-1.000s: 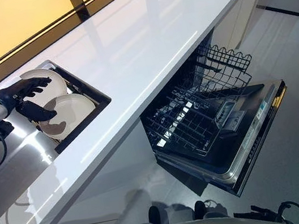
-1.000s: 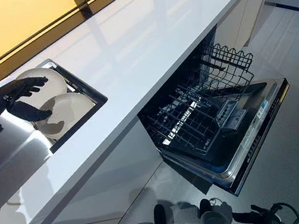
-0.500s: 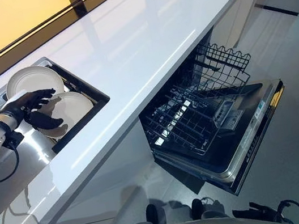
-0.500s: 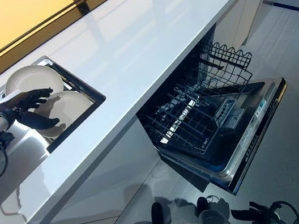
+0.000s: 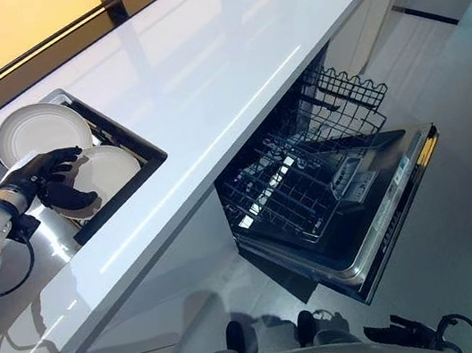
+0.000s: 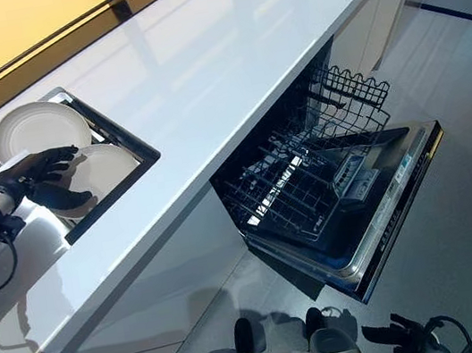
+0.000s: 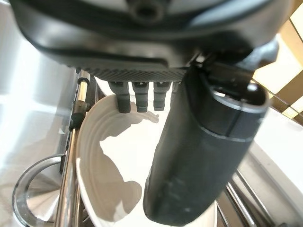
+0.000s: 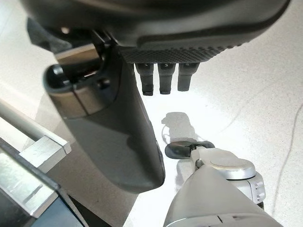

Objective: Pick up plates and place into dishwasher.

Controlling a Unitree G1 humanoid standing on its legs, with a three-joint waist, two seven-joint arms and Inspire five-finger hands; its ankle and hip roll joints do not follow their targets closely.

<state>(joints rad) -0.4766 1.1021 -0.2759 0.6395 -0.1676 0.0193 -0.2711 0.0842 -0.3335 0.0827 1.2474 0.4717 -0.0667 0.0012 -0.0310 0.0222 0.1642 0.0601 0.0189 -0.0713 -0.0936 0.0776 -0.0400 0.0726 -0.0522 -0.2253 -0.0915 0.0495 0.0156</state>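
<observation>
Fingers (image 5: 65,156) of the dark left hand (image 5: 41,177) are spread and relaxed above the nearer round white plate (image 5: 108,169), thumb held apart below them, closed round nothing; in the left wrist view the thumb and fingers stand over that plate's white rim with a gap between. This plate lies in the dark recessed sink (image 5: 153,154) at the left end of the counter, and a second round white plate (image 5: 34,133) leans just behind it, farther back in the sink. To the right runs the long glossy white countertop (image 5: 223,43). Below its right part the dishwasher's black wire rack (image 5: 296,180) is pulled out over the lowered dishwasher door (image 5: 386,206), with no plate in it. The dark right hand (image 8: 118,127) shows in the right wrist view above the pale floor, its fingers straight and holding nothing.
</observation>
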